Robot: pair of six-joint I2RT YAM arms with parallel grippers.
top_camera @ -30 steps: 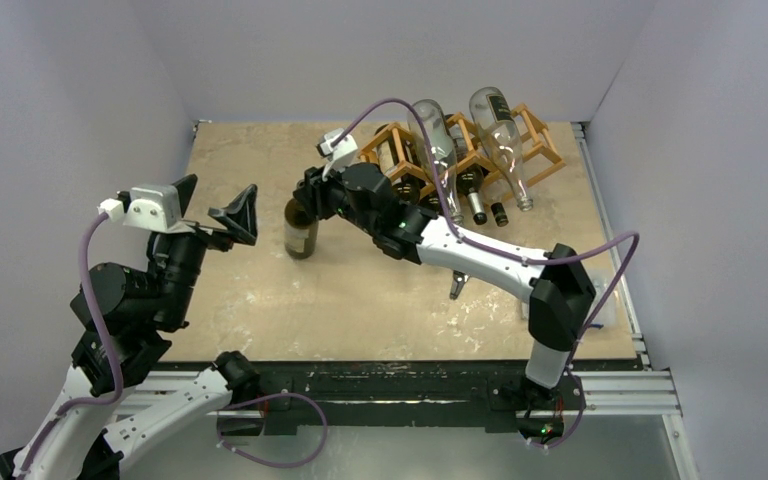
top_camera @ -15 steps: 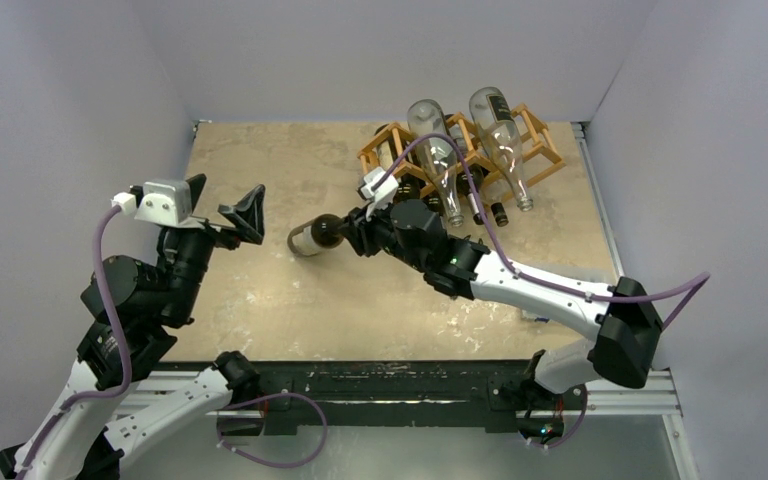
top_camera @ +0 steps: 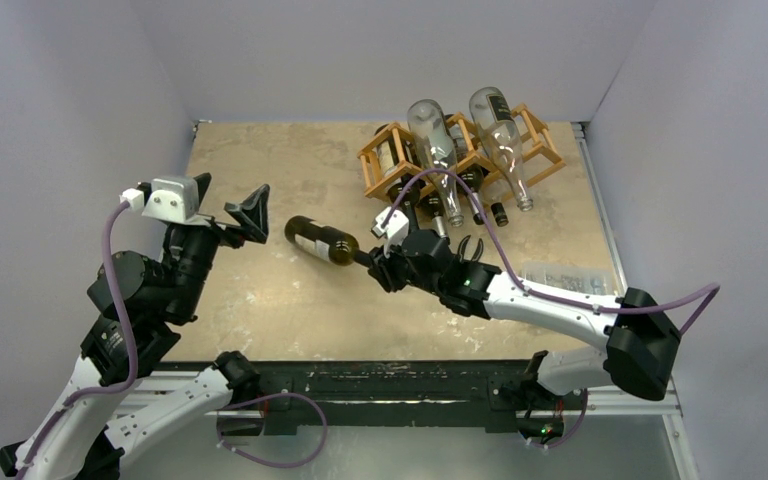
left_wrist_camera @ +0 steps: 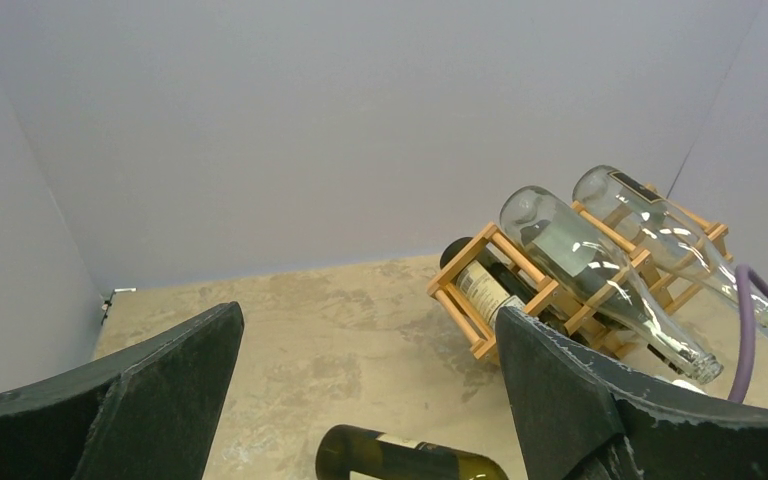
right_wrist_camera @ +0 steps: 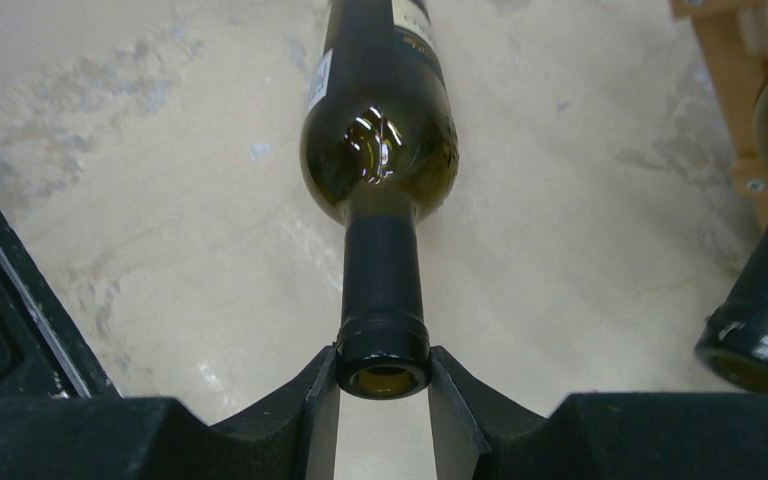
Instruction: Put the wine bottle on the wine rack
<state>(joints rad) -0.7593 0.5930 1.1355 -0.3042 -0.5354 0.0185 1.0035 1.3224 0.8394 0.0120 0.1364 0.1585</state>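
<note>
Wine bottle (top_camera: 322, 241) lies on its side at mid-table (top_camera: 260, 160), its neck clamped in the right gripper (right_wrist_camera: 383, 385), just short of the bottle-laden wooden wine rack (top_camera: 390, 152), as the left gripper (top_camera: 228, 196) hangs spread and empty.

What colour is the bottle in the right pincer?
Dark olive green; wine bottle clearest in right wrist view.
</note>
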